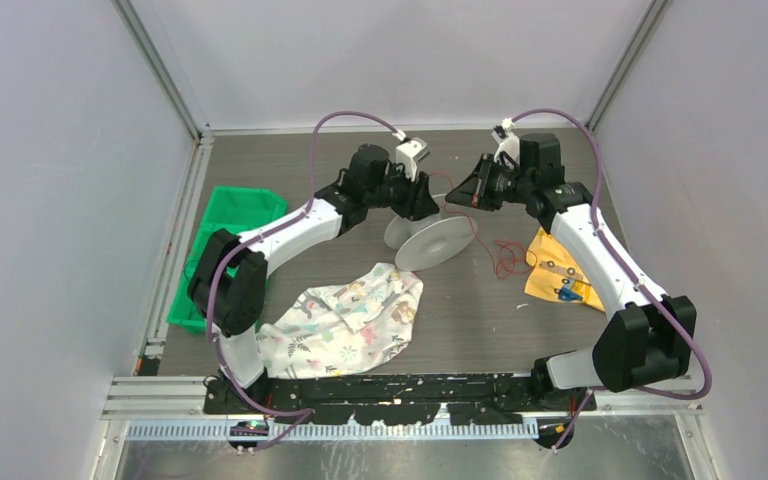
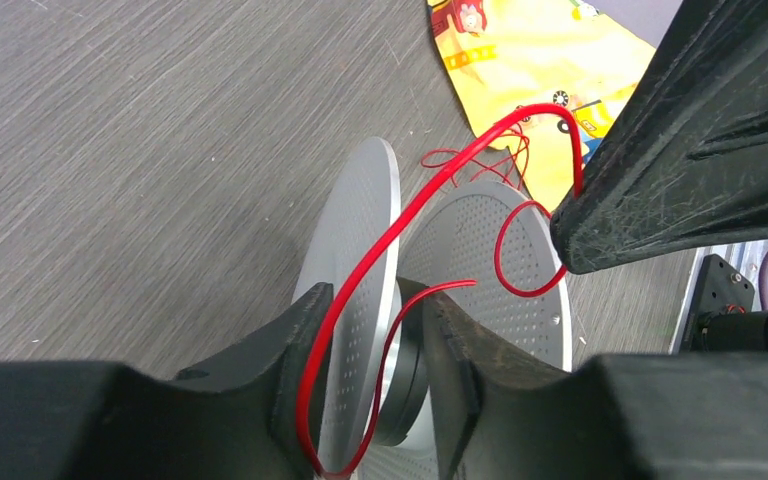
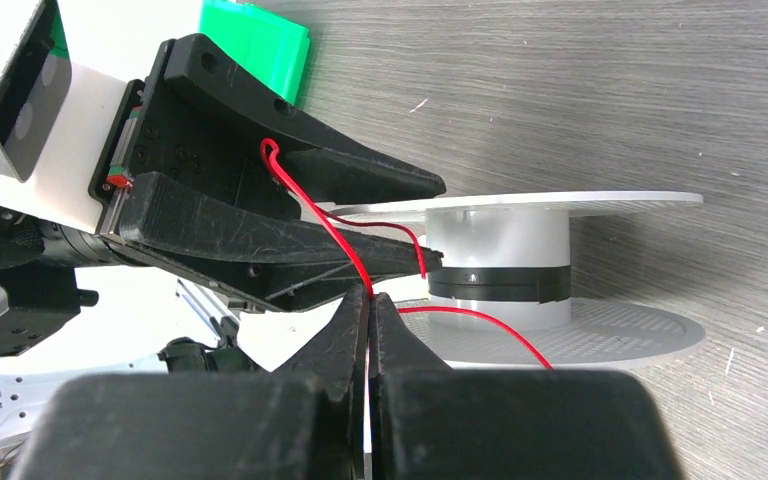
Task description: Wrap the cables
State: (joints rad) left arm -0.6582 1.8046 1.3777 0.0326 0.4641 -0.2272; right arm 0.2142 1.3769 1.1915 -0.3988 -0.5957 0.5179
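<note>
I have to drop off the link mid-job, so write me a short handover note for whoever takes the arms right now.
Left gripper: open, astride a flange of the spool, red wire running through its jaws.
Right gripper: shut on the red wire beside the spool.
Spool: mid-table between the arms; a loose tangle of wire lies on the table on the right arm's side.
Done: wire picked up and brought to the spool; no turns show on the hub.
Left: wind on the loose wire.

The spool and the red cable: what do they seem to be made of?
The spool: likely plastic, matte pale grey, with dotted flanges and a black band around the hub. The red cable: probably plastic-coated wire, glossy, since it bends in loose loops.
</note>
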